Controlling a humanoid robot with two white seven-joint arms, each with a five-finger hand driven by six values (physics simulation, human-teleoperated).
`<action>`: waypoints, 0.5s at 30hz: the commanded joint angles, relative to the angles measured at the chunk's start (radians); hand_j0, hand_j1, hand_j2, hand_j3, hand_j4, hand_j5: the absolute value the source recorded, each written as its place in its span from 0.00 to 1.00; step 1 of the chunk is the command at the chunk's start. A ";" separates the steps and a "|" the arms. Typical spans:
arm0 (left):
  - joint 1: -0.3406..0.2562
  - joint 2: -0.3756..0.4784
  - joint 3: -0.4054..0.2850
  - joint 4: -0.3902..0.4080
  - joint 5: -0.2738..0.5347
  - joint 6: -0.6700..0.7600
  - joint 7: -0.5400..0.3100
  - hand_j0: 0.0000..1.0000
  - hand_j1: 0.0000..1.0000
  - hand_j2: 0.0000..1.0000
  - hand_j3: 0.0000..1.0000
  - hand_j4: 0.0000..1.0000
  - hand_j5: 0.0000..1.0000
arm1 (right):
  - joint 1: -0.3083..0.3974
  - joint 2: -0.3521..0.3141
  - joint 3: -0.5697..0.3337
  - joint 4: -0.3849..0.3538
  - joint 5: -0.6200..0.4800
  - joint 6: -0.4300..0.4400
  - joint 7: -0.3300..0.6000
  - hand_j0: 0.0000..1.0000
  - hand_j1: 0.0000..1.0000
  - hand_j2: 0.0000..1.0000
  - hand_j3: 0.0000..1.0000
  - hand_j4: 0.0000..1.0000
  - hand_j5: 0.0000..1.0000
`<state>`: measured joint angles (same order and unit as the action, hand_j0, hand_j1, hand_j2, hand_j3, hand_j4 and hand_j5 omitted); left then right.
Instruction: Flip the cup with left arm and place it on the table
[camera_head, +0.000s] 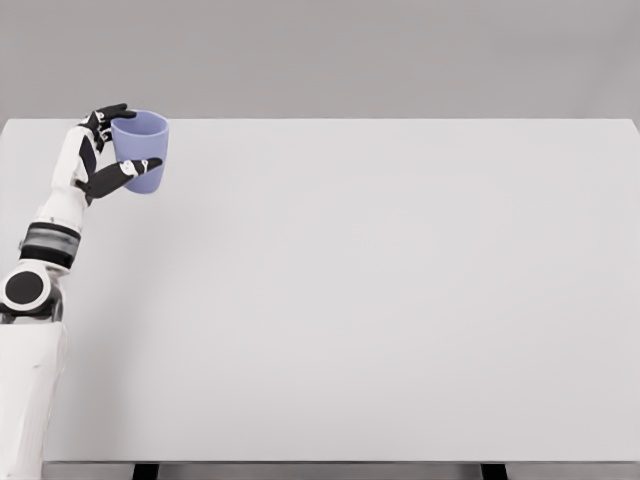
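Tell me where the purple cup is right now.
In the head view the purple cup sits upright, mouth up, at the far left of the white table near its back edge, gripped by the left hand.

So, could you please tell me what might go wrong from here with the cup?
1. The left robot hand grips the purple cup with only a thumb across its side and fingers at the rim, so it could slip on release.
2. The cup sits near the table's far left corner; a tip or nudge could send it off the edge.
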<state>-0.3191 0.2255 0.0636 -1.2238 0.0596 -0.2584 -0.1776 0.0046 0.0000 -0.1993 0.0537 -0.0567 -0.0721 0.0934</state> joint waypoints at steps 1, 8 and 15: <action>0.000 -0.006 0.001 0.030 0.012 -0.051 0.000 0.55 0.55 0.55 0.55 0.55 0.55 | 0.000 0.000 0.000 0.000 0.000 0.000 0.000 1.00 1.00 1.00 1.00 1.00 1.00; 0.008 -0.018 -0.001 0.086 0.042 -0.146 0.000 0.55 0.55 0.55 0.55 0.55 0.55 | 0.000 0.000 0.000 0.000 0.000 0.000 0.000 1.00 1.00 1.00 1.00 1.00 1.00; 0.008 -0.023 -0.005 0.142 0.048 -0.234 0.000 0.56 0.56 0.56 0.56 0.56 0.56 | 0.000 0.000 0.000 0.000 0.000 0.000 0.000 1.00 1.00 1.00 1.00 1.00 1.00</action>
<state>-0.3114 0.2037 0.0600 -1.0992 0.1020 -0.4648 -0.1786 0.0046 0.0000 -0.1991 0.0537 -0.0567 -0.0721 0.0934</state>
